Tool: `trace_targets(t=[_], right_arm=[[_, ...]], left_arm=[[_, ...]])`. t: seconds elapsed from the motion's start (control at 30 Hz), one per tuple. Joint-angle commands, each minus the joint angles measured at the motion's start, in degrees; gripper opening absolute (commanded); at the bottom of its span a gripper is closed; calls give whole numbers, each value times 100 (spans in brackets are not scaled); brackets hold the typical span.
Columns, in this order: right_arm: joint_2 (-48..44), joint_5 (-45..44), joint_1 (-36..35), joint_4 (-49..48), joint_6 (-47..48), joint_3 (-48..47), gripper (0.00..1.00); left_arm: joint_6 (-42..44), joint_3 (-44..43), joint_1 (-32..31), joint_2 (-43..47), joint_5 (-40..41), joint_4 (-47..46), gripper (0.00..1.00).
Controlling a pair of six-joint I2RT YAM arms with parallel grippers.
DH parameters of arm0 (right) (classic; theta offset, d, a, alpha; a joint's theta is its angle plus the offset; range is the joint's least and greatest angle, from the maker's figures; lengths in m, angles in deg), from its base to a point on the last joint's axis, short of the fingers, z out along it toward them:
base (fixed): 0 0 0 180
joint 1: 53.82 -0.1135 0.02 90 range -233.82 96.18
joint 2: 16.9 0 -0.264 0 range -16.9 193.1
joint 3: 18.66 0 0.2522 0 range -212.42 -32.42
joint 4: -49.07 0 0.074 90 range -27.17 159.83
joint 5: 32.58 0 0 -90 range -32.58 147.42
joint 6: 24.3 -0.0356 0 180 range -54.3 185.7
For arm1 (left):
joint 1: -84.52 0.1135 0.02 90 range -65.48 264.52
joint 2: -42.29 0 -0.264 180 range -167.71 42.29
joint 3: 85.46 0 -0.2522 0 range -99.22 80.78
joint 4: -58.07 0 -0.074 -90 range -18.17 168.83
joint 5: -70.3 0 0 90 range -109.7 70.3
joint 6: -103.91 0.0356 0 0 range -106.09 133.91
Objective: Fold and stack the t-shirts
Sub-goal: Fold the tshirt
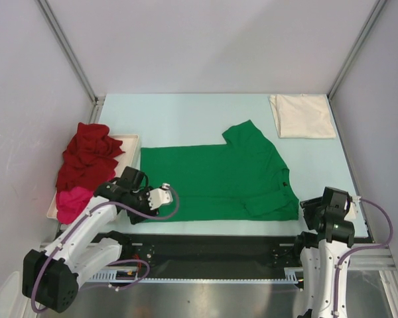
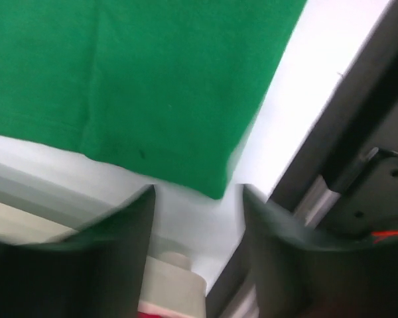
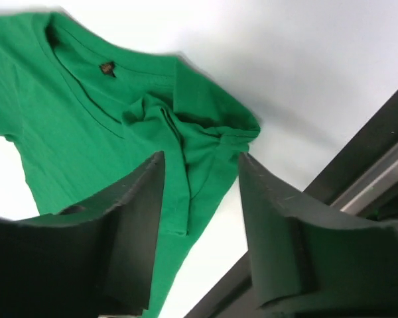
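Note:
The bright green t-shirt point(image 1: 219, 179) lies spread flat mid-table, collar to the right, its near-right sleeve bunched point(image 3: 186, 132). My left gripper point(image 1: 148, 197) is open and empty just off the shirt's near-left hem corner point(image 2: 215, 185). My right gripper point(image 1: 316, 207) is open and empty just right of the bunched sleeve. The dark red t-shirt point(image 1: 87, 156) and magenta pink t-shirt point(image 1: 74, 202) lie crumpled in the cream tray point(image 1: 129, 140) at left. The cream-white t-shirt point(image 1: 302, 116) lies folded at the far right.
A black rail point(image 1: 219, 255) runs along the table's near edge, seen also in the left wrist view point(image 2: 345, 132) and the right wrist view point(image 3: 371, 152). Grey walls with metal posts enclose the table on three sides.

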Motion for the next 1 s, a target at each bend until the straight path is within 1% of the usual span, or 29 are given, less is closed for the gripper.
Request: trace_targets(t=[0.0, 0.07, 0.1, 0.13, 0.17, 0.2, 0.23, 0.27, 0.3, 0.33, 0.37, 0.4, 0.43, 0.47, 0.53, 0.57, 0.6, 0.67, 0.7, 0.73, 0.8, 0.9, 0.93, 0.97], right_arm=[[43, -554, 22, 53, -219, -506, 54], [157, -598, 22, -482, 36, -752, 57], [236, -502, 22, -693, 420, -997, 60], [454, -310, 22, -1374, 676, -1113, 60], [596, -38, 22, -1763, 983, -1192, 60], [763, 704, 14, -2185, 1421, -1254, 60], [1269, 1042, -4, -2955, 1591, -1342, 61], [1587, 1350, -56, -3285, 1723, -1421, 62], [2034, 1692, -118, -3462, 1855, -1596, 63], [2883, 1757, -240, -3551, 2187, -2033, 63], [3431, 1775, -511, -3508, 2391, -2376, 63], [3871, 1583, -714, -3395, 2636, -2693, 63], [4293, 1486, -898, -3228, 3056, -2992, 63], [5141, 1407, -1187, -3183, 3269, -3578, 63], [5902, 1221, -1383, -3095, 3481, -4117, 63], [6236, 1221, -1453, -3095, 3709, -4564, 63], [6901, 1204, -1532, -3068, 3763, -4855, 62], [7494, 1256, -1533, -2928, 3947, -5374, 61], [8088, 1221, -1690, -2858, 3992, -5899, 60], [8364, 1221, -1752, -2718, 4044, -6148, 59], [9144, 1178, -1849, -2481, 4176, -6875, 58], [9903, 941, -2051, -2120, 4413, -7677, 58], [10366, 905, -2147, -1954, 4492, -8167, 57], [10553, 783, -2174, -1865, 4554, -8372, 57]], left_arm=[[477, -411, 8, -11, -319, 671, 65], [443, -797, 78, -72, -240, 567, 69], [338, -982, 209, -203, -214, 444, 74], [207, -1392, 297, -318, -205, 286, 76], [-177, -1614, 402, -440, -283, -116, 77], [-390, -1825, 664, -564, -345, -329, 79], [-618, -2219, 797, -904, -397, -774, 79], [-1091, -2379, 912, -1090, -398, -996, 79], [-1304, -2538, 1017, -1353, -215, -1181, 78], [-1663, -2826, 1027, -1826, -48, -1479, 76], [-1806, -2986, 1045, -2135, 110, -1552, 74], [-1938, -3153, 1054, -2399, 225, -1587, 70], [-2035, -3468, 1062, -2645, 235, -1640, 68], [-2175, -3610, 1062, -3126, 296, -1675, 67], [-2290, -3996, 1063, -3568, 375, -1815, 67], [-2317, -4120, 1071, -3762, 497, -1868, 67], [-2326, -4252, 1080, -4199, 586, -1886, 67], [-2264, -4735, 1097, -4641, 797, -1781, 68], [-2256, -4902, 1115, -5087, 850, -1720, 67], [-2229, -5156, 1167, -5274, 867, -1641, 68], [-2194, -5368, 1281, -5756, 850, -1614, 68], [-2089, -5711, 1370, -6145, 929, -1596, 68], [-2019, -5834, 1379, -6355, 929, -1579, 68], [-1992, -5879, 1396, -6444, 903, -1579, 68]])
